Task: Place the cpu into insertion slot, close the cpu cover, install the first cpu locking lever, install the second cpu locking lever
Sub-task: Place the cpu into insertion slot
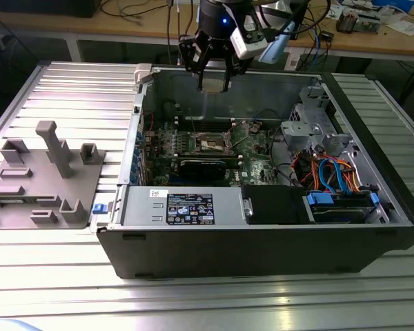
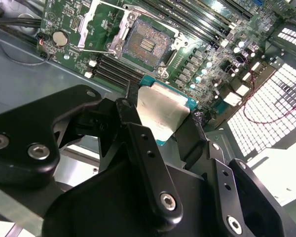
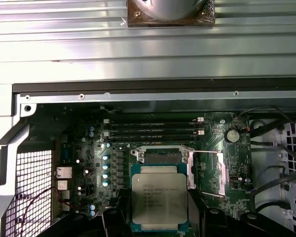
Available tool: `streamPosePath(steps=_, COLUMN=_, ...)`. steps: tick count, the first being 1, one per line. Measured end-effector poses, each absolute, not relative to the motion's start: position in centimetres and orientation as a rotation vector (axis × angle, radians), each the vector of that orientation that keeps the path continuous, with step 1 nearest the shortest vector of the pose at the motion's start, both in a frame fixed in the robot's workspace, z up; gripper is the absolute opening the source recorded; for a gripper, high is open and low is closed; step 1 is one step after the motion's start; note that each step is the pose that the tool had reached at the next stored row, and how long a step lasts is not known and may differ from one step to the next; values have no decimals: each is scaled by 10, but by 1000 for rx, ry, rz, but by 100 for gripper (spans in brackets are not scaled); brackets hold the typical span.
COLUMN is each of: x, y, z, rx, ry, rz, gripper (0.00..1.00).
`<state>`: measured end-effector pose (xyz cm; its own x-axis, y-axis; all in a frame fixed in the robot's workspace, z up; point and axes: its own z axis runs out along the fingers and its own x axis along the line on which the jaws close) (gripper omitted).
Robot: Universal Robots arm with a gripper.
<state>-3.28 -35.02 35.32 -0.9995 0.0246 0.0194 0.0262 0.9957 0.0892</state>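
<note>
My gripper (image 1: 214, 83) hangs above the back part of the open computer case and is shut on the cpu (image 2: 163, 112), a flat square chip with a silvery top, held by its edges between the black fingers (image 2: 138, 128). In the first wrist view the cpu (image 3: 159, 197) covers the near part of the insertion slot (image 3: 160, 156). The insertion slot (image 2: 147, 45) lies bare on the green board, dark in the centre with a metal rim, well below the chip. The cpu cover (image 2: 96, 24) stands swung open beside it, with a thin wire lever (image 3: 207, 152) raised. The insertion slot (image 1: 212, 143) sits mid-board.
A grey power supply box (image 1: 183, 207) fills the case's front. A black card (image 1: 203, 165) lies just in front of the slot, and long memory slots (image 3: 153, 129) run behind it. A drive cage with coloured cables (image 1: 331, 172) stands at the exterior view's right. A grey fixture (image 1: 48, 172) rests outside the case.
</note>
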Motion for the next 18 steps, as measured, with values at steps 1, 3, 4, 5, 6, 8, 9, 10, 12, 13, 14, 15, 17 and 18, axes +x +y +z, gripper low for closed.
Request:
streamPosePath(steps=1, x=-33, y=-350, z=353, rx=-40, ry=-3120, rz=-140, gripper=54)
streamPosePath(steps=3, x=-33, y=-350, z=352, rx=-40, ry=-3120, rz=-140, gripper=54)
streamPosePath(steps=4, x=-33, y=-350, z=352, rx=-40, ry=-3120, rz=-140, gripper=54)
streamPosePath(steps=5, x=-33, y=-350, z=352, rx=-40, ry=-3120, rz=-140, gripper=54)
streamPosePath(steps=6, x=-33, y=-350, z=352, rx=-40, ry=-3120, rz=-140, gripper=54)
streamPosePath(steps=8, x=-33, y=-350, z=352, rx=-40, ry=-3120, rz=-140, gripper=54)
streamPosePath(steps=9, x=-33, y=-350, z=352, rx=-40, ry=-3120, rz=-140, gripper=54)
streamPosePath(steps=10, x=-33, y=-350, z=352, rx=-40, ry=-3120, rz=-140, gripper=54)
streamPosePath(steps=12, x=-33, y=-350, z=351, rx=-40, ry=-3120, rz=-140, gripper=54)
streamPosePath(steps=13, x=-33, y=-350, z=351, rx=-40, ry=-3120, rz=-140, gripper=54)
streamPosePath(steps=14, x=-33, y=-350, z=351, rx=-40, ry=-3120, rz=-140, gripper=54)
streamPosePath(steps=15, x=-33, y=-350, z=350, rx=-40, ry=-3120, rz=-140, gripper=54)
streamPosePath(steps=17, x=-33, y=-350, z=350, rx=-40, ry=-3120, rz=-140, gripper=54)
streamPosePath(steps=18, x=-33, y=-350, z=350, rx=-40, ry=-3120, rz=-140, gripper=54)
